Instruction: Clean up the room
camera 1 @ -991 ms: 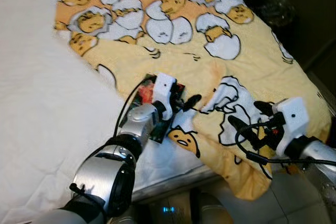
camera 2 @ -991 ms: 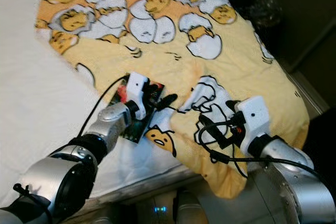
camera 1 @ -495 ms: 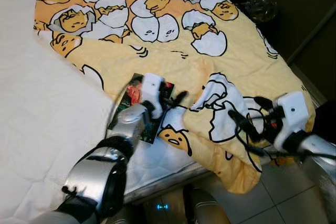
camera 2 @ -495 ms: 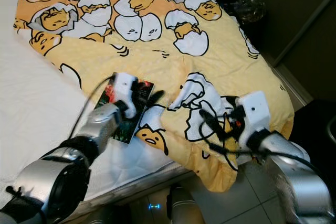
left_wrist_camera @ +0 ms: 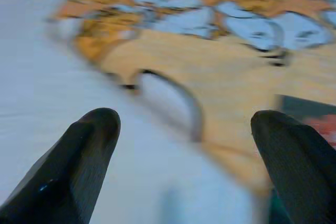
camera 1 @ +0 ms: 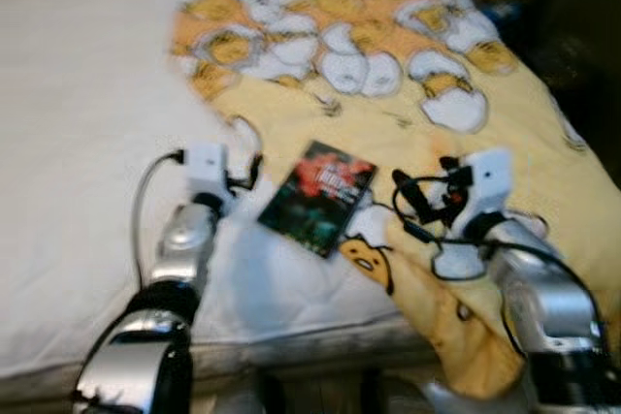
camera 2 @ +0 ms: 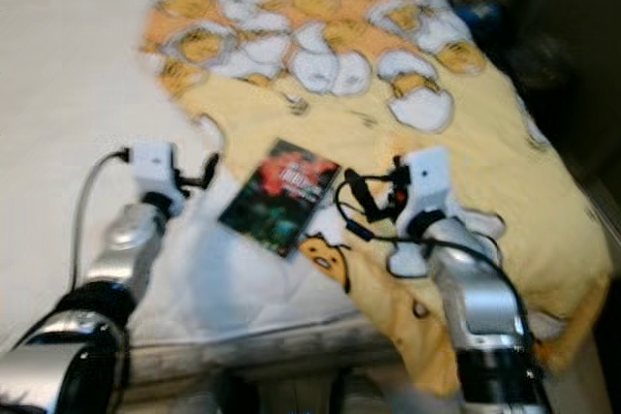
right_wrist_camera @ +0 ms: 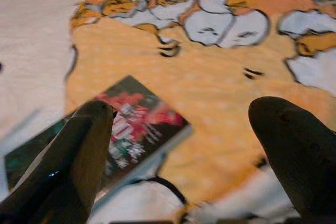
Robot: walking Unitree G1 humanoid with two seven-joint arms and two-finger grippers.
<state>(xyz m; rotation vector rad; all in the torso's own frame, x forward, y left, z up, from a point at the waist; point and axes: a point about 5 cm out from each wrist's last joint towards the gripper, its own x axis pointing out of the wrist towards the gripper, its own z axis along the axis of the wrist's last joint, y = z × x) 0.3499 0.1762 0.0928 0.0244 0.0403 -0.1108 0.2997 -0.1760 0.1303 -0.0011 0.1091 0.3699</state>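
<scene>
In the left eye view, blurred throughout, a bed (camera 1: 68, 143) with a white sheet is lying under a yellow blanket (camera 1: 388, 65) printed with egg figures, which is covering the far and right part and hanging over the right edge. A dark book (camera 1: 318, 197) with a red cover picture is lying flat near the bed's near edge, partly on the blanket's border and partly on the sheet. The left tool (camera 1: 245, 172) is hovering over the white sheet just beside the book; the right tool (camera 1: 412, 196) is hovering over the blanket on the book's other side. Neither is touching the book.

In the left wrist view, the left tool's black fingers (left_wrist_camera: 79, 156) are standing wide apart, released and gripping nothing, above the blanket's edge, with a corner of the book (left_wrist_camera: 310, 114) beside one finger.

In the right wrist view, the right tool's fingers (right_wrist_camera: 79, 150) are likewise spread and holding nothing, the book (right_wrist_camera: 131, 129) lying beyond them on the blanket (right_wrist_camera: 220, 77).
</scene>
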